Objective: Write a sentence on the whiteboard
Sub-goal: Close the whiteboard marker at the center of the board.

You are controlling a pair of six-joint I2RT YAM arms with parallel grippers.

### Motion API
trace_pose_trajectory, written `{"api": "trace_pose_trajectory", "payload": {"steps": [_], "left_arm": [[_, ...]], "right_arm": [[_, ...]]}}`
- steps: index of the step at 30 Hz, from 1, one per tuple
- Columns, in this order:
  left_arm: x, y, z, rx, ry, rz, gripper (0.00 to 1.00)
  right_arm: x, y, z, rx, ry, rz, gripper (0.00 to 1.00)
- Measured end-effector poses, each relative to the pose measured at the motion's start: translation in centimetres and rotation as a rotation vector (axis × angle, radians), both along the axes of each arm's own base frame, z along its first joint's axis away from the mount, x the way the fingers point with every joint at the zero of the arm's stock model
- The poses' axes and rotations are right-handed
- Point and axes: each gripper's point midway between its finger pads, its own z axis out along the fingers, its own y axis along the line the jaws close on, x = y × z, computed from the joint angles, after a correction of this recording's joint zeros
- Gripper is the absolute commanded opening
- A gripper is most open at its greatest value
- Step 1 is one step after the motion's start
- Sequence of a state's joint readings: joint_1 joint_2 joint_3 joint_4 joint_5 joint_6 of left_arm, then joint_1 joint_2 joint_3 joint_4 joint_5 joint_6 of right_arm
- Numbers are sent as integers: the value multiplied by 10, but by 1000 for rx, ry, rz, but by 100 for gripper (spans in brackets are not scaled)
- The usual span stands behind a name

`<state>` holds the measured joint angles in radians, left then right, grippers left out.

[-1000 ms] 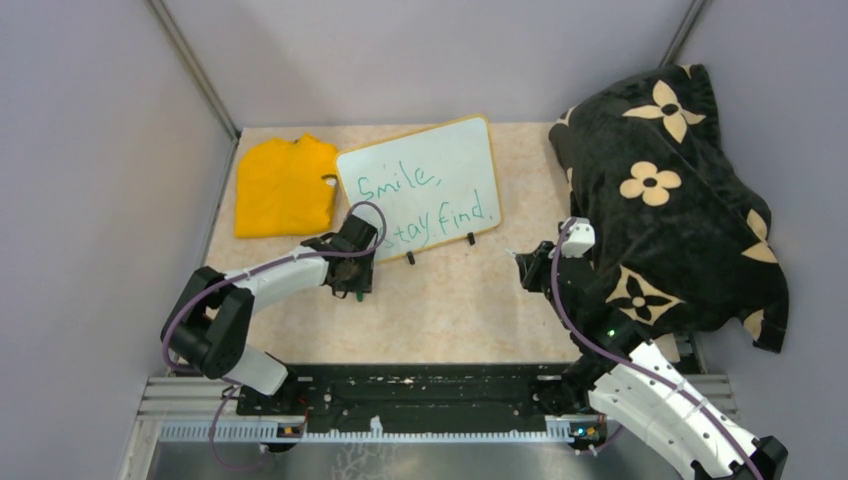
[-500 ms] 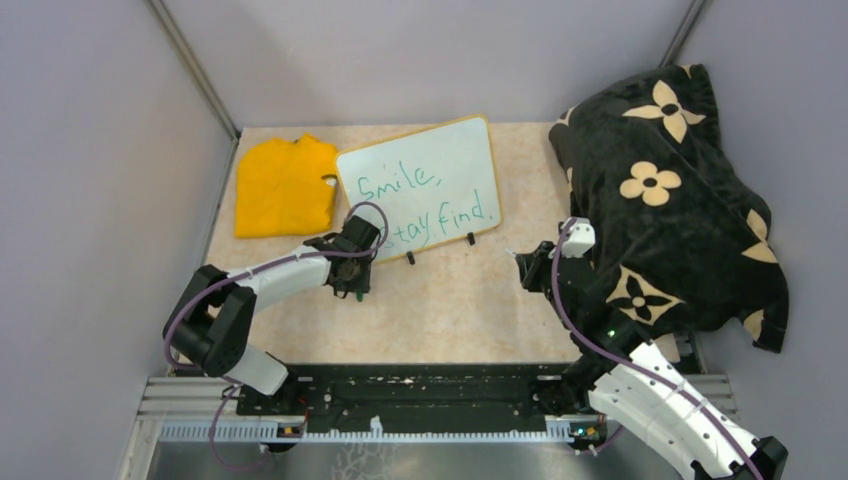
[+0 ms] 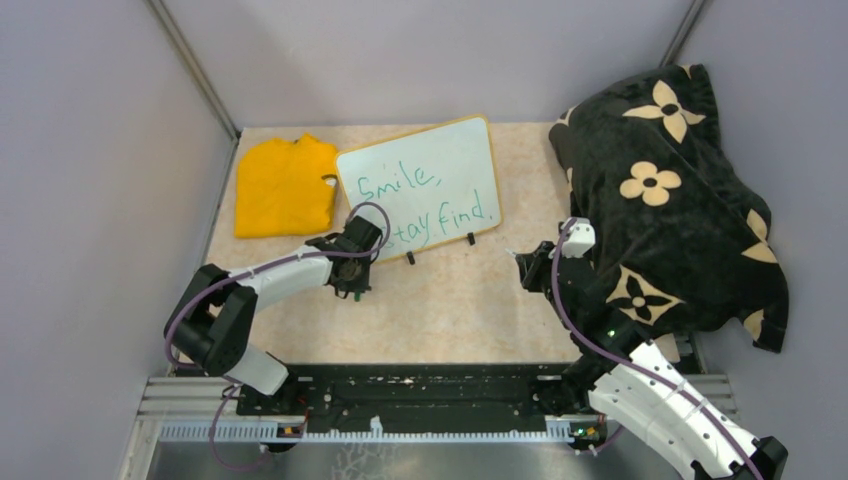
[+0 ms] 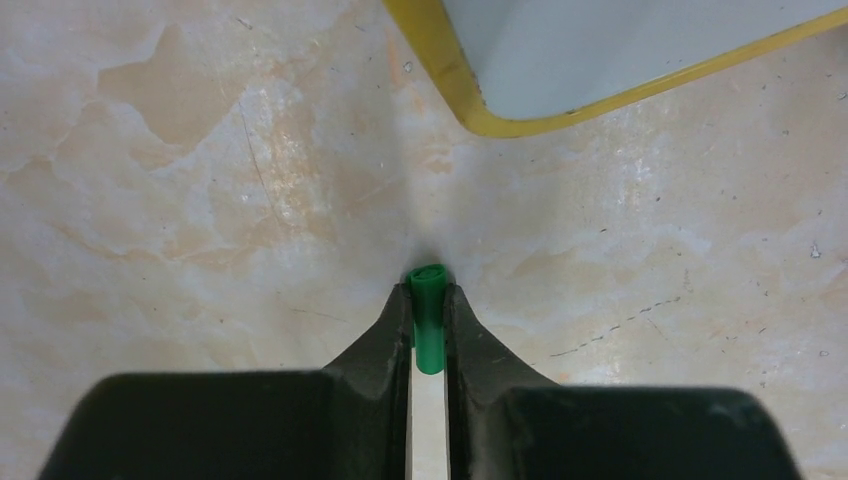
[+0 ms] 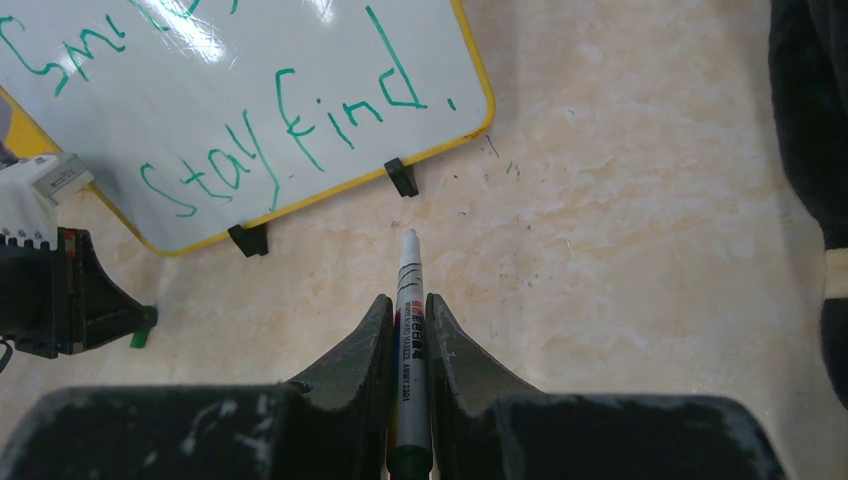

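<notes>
Green handwriting on the whiteboard (image 3: 455, 150), and it reads clean. The sentence (image 3: 425, 205) runs in two lines: "Smile," with a comma on top, "Stay find." with a full stop underneath. The right wrist view catches the lower line whole and just the bottom edge of the upper one. There's print on the marker (image 5: 409, 335) barrel too, dark lettering beside a red band, but it's too small to make out.
</notes>
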<state>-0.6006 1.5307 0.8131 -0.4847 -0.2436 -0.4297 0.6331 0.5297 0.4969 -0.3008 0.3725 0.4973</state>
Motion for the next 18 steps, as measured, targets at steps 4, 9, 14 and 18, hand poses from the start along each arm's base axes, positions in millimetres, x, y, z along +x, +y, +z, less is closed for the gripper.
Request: {"api": "trace_pose_trajectory", "payload": {"steps": [4,9,14,18], "left_arm": [[0,-1,2,-3,-6,0,0],[-8,3,7,-15,-11,4,0],[-8,0,36,-80,-84,8,0],[-6,-8,70,-162,-157,-3,0]], "right_arm": [[0,0,0,0,0,0,0],[0,0,0,0,0,0,0],[0,0,0,0,0,0,0],[0,1,0,1,3,7,0]]}}
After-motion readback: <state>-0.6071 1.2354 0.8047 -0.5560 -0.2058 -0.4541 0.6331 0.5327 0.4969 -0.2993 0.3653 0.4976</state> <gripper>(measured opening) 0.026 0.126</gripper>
